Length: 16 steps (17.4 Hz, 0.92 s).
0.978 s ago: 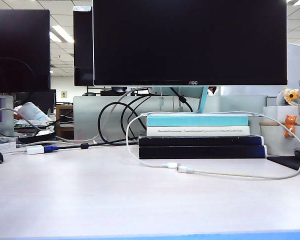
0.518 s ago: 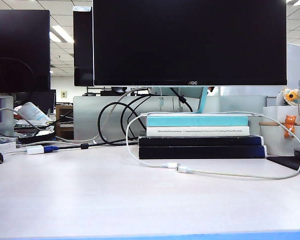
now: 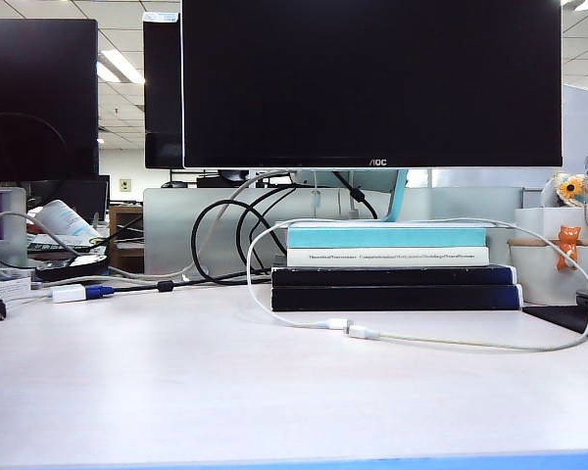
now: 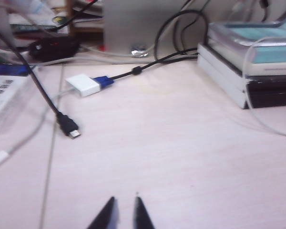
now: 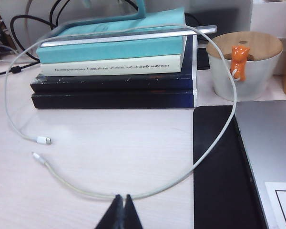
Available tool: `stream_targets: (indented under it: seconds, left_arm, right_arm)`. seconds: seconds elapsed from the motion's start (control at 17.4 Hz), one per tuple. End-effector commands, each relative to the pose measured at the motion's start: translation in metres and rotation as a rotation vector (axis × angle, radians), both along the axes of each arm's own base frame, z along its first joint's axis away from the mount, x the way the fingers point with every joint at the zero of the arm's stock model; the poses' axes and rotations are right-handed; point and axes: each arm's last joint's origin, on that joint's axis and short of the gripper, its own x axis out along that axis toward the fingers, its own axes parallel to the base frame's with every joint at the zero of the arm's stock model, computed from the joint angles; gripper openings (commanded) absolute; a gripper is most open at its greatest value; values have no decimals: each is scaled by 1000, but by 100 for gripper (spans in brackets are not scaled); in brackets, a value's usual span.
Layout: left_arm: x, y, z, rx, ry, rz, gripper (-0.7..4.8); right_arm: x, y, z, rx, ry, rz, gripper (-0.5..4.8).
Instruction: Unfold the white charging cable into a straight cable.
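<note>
The white charging cable looks smooth and a bit shiny, like plastic. The tabletop is pale, smooth and matt, with a faint wood pattern. The cup looks glossy white, with a wooden lid. The mat is matt black.

The thin, glossy white charging cable lies in one wide loop on the desk, arching over the stacked books, its two plug ends nearly meeting.
</note>
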Motion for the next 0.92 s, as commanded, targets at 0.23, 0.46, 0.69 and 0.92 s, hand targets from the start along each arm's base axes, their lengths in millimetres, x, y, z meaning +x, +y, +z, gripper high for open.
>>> stream_targets:
  seconds: [0.23, 0.46, 0.69, 0.92]
  left_arm:
    - [0, 0, -1, 21, 5, 3, -6]
    - [-1, -1, -2, 63, -1, -40, -6]
    - [0, -1, -2, 72, -8, -43, -6]
    - [0, 1, -2, 82, -5, 19, -6]
  right_arm:
    - [0, 0, -4, 9, 27, -12, -5]
    - [0, 0, -4, 8, 29, -12, -5]
    - [0, 0, -3, 10, 25, -9, -5]
    - [0, 0, -3, 11, 20, -9, -5]
